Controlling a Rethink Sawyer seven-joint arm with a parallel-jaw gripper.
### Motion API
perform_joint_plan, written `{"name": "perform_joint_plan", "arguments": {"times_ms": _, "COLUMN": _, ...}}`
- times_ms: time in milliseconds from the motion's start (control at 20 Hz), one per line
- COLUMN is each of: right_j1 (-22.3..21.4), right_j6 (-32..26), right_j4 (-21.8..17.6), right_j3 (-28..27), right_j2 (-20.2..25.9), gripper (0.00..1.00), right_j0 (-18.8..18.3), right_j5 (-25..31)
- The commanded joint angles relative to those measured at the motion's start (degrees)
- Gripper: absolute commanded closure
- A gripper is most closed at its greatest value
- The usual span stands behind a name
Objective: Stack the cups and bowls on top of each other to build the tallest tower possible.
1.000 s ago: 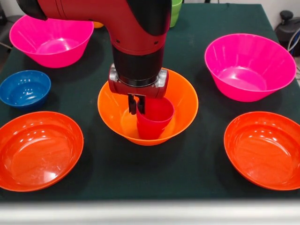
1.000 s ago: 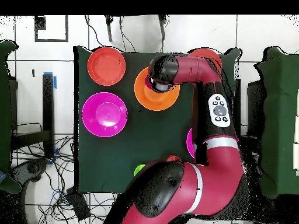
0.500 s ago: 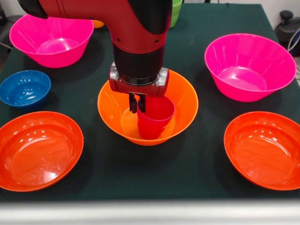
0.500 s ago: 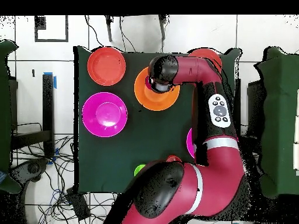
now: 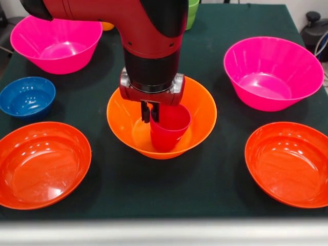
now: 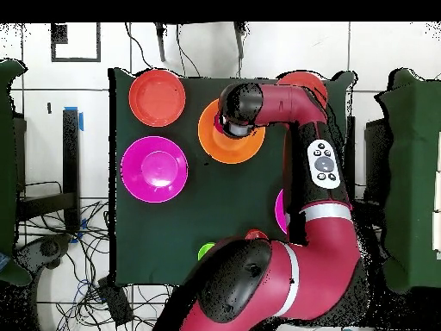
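On the dark green table (image 5: pixel 220 169), the red cup (image 5: pixel 169 128) is held upright by its rim in the pincer (image 5: pixel 148 113), directly below it, inside the orange bowl (image 5: pixel 200 110)

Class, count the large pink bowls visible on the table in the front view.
2: one pink bowl at the upper left, another pink bowl at the upper right. The arm might hide others.

The dark green cloth-covered tabletop (image 5: pixel 225 184) carries a large glossy orange plastic bowl (image 5: pixel 197 110) at its middle, two large deep pink plastic bowls (image 5: pixel 271 72) (image 5: pixel 56 43), two wide shallow red-orange plastic bowls (image 5: pixel 43 164) (image 5: pixel 289 164) and a small blue plastic bowl (image 5: pixel 26 96).
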Motion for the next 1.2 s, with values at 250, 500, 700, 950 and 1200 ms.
{"name": "perform_joint_plan", "arguments": {"times_ms": 250, "right_j1": -3.1, "right_j6": -4.3, "right_j4": 0.5, "right_j3": 5.5, "right_j2": -0.7, "gripper": 1.00, "right_j0": 1.4, "right_j5": 5.7}}
{"name": "perform_joint_plan", "arguments": {"times_ms": 500, "right_j1": -3.4, "right_j6": -4.3, "right_j4": 0.3, "right_j3": 6.1, "right_j2": -0.7, "gripper": 1.00, "right_j0": 1.4, "right_j5": 5.5}}
{"name": "perform_joint_plan", "arguments": {"times_ms": 700, "right_j1": -3.3, "right_j6": -4.4, "right_j4": 0.3, "right_j3": 6.0, "right_j2": -0.6, "gripper": 1.00, "right_j0": 1.5, "right_j5": 5.6}}
{"name": "perform_joint_plan", "arguments": {"times_ms": 950, "right_j1": -2.6, "right_j6": -4.1, "right_j4": 0.1, "right_j3": 5.2, "right_j2": -0.5, "gripper": 1.00, "right_j0": 1.7, "right_j5": 5.5}}
{"name": "perform_joint_plan", "arguments": {"times_ms": 1200, "right_j1": -2.0, "right_j6": -4.8, "right_j4": -0.2, "right_j3": 4.3, "right_j2": -0.4, "gripper": 1.00, "right_j0": 1.7, "right_j5": 5.6}}
